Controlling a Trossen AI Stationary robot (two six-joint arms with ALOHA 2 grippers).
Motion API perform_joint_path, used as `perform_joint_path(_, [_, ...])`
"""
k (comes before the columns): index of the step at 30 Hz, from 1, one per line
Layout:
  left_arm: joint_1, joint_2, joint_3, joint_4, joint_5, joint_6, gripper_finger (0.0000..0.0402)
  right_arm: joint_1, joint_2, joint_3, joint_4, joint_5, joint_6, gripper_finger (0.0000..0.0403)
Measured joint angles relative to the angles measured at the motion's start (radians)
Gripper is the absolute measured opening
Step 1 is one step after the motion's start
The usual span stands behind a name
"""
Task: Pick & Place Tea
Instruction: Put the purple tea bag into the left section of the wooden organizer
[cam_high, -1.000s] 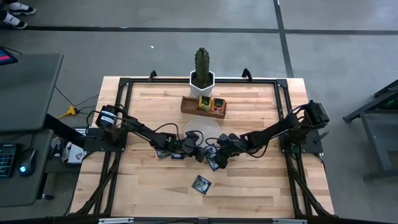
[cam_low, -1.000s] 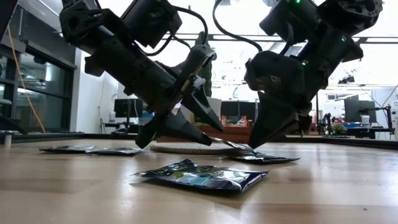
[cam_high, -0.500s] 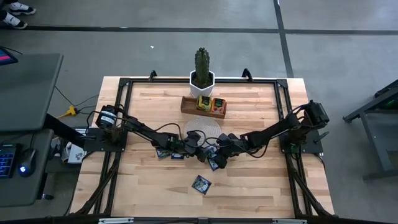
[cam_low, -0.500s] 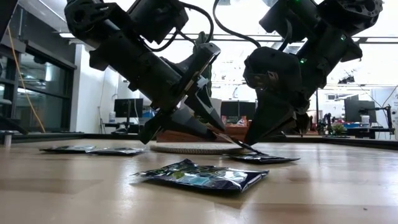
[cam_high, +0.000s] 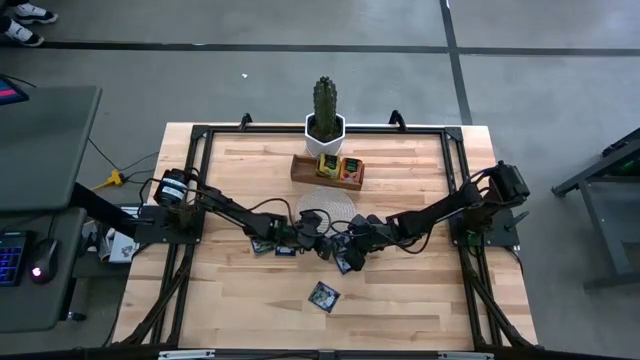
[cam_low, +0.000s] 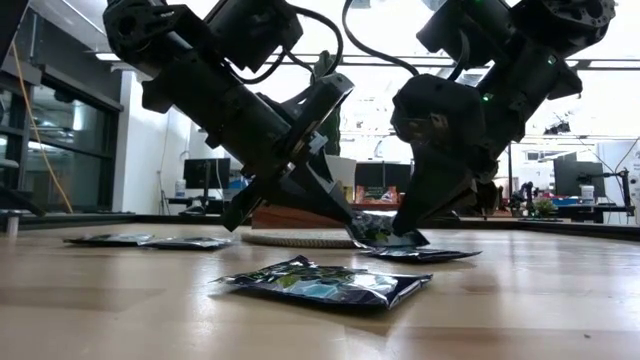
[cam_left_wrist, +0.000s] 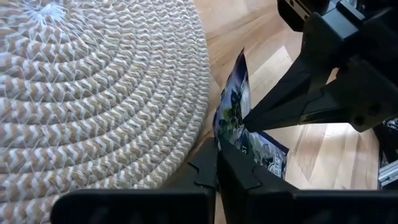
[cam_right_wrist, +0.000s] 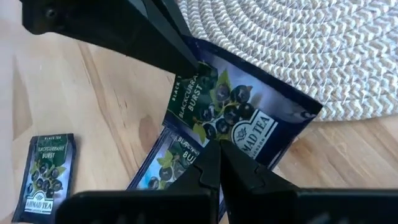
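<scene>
Holding one dark blue tea bag (cam_right_wrist: 239, 118) between them, the left gripper (cam_low: 352, 222) and the right gripper (cam_low: 405, 226) each pinch a corner of it, lifted just beside the round mat (cam_left_wrist: 93, 93). Another tea bag (cam_right_wrist: 46, 168) lies flat on the table (cam_high: 400, 300).

Both the right gripper (cam_right_wrist: 219, 163) and left gripper (cam_right_wrist: 193, 65) pinch one dark blue sachet (cam_right_wrist: 242, 118) beside the woven mat (cam_right_wrist: 298, 50).
</scene>
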Motion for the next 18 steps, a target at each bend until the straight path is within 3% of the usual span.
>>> perform_joint_path(8, [0.000,-0.014,0.000,0.000,-0.005,0.093,0.0000,0.003,-0.054,0.001,0.016,-0.040,0.000,0.0000])
perform_joint_path(14, [0.021,-0.105,0.000,-0.031,0.024,0.262,0.0000,0.007,-0.213,0.003,-0.036,0.004,-0.010,0.0000])
perform_joint_path(18, [0.058,-0.217,0.000,-0.162,0.052,0.401,0.0000,0.007,-0.333,0.003,-0.133,0.017,-0.011,0.0000])
